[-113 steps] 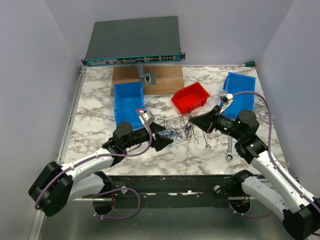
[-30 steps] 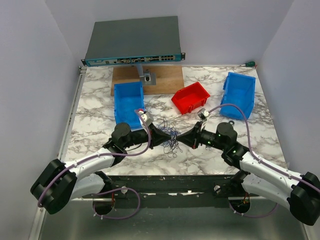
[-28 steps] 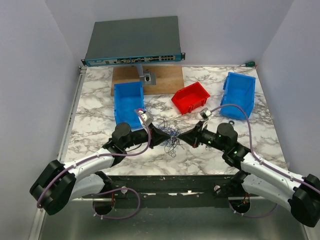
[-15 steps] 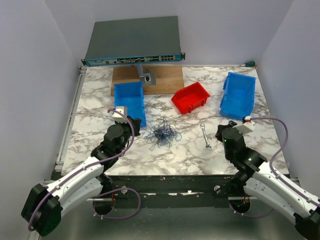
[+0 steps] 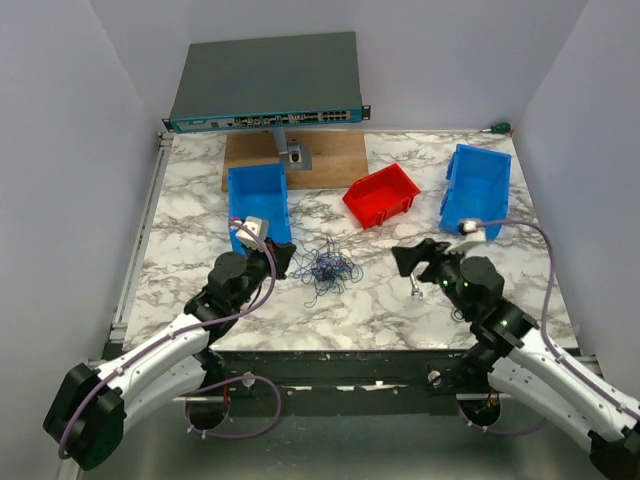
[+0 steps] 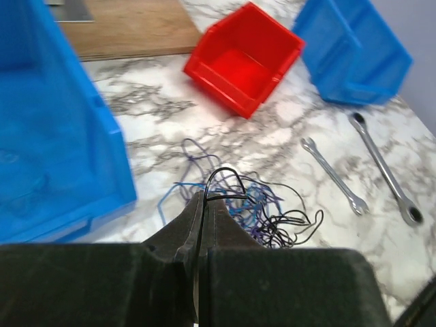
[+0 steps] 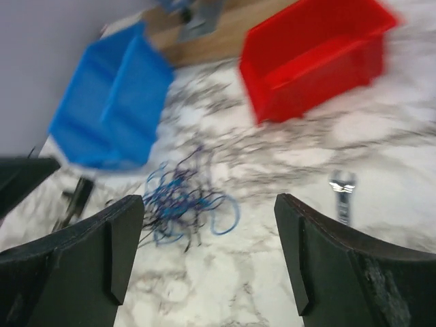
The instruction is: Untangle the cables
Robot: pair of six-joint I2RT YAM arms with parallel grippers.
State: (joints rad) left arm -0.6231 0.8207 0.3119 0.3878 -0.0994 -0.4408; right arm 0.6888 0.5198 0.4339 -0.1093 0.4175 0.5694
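left gripper (image 6: 204,197) pinching the cables (image 5: 326,268), right gripper (image 7: 208,204) — fingers spread

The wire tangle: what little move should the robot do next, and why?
Probably the right gripper should ease forward to the wire tangle and close on a blue loop. It stands open with nothing in it, while the shut left gripper seems to pinch a black strand, so the two could then pull apart.
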